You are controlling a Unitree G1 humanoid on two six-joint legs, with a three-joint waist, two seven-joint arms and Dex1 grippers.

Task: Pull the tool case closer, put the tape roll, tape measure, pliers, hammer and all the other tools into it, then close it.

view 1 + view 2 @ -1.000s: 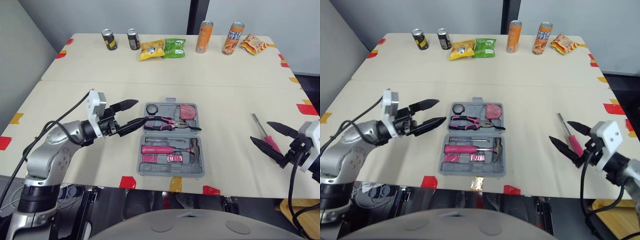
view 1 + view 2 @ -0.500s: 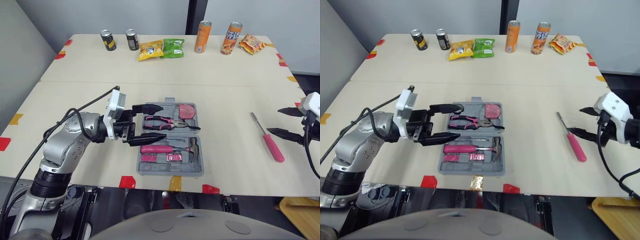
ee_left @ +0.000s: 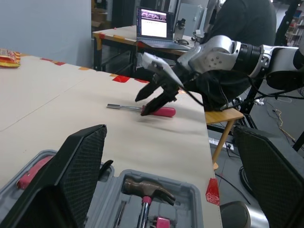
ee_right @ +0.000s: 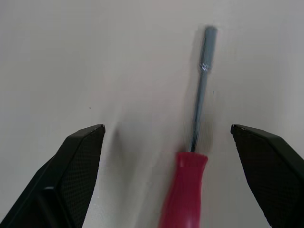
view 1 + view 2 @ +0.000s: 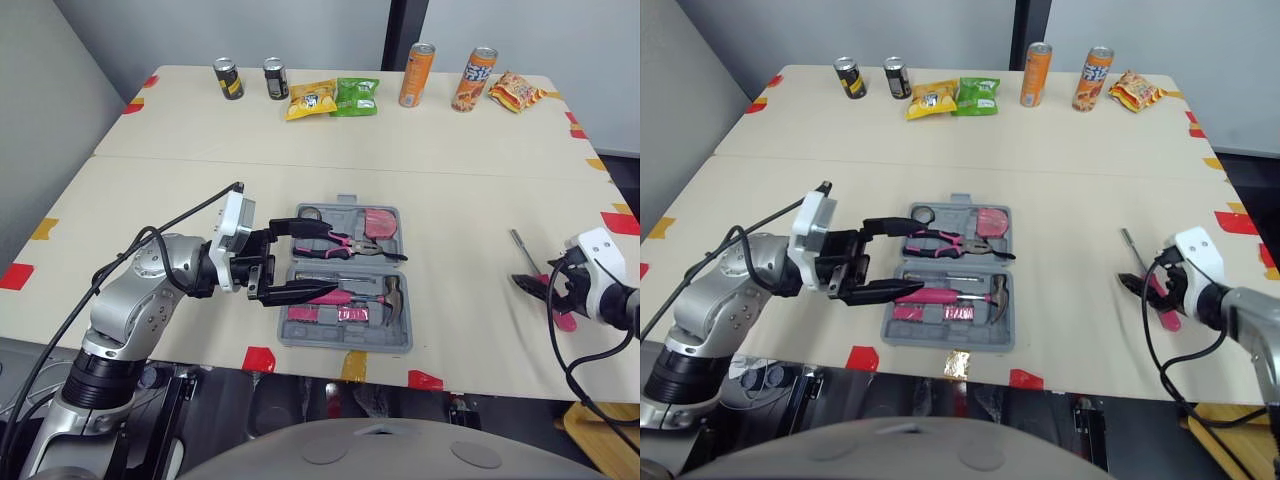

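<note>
Beige table (image 5: pixel 450 200), cans (image 5: pixel 228 78) and snack bags (image 5: pixel 312 100) along far edge. Left fingers (image 5: pixel 295 224) spread wide over left side of open grey tool case (image 5: pixel 400 338) near front edge; pliers (image 5: pixel 350 243) and hammer (image 5: pixel 393 290) lying inside. Far right, right fingers (image 4: pixel 80 156) spread either side of pink-handled screwdriver (image 4: pixel 183 190), flat on table, not touching.

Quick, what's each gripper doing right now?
Left gripper: open, empty, over the tool case.
Right gripper: open, fingers either side of the screwdriver, not gripping it.
</note>
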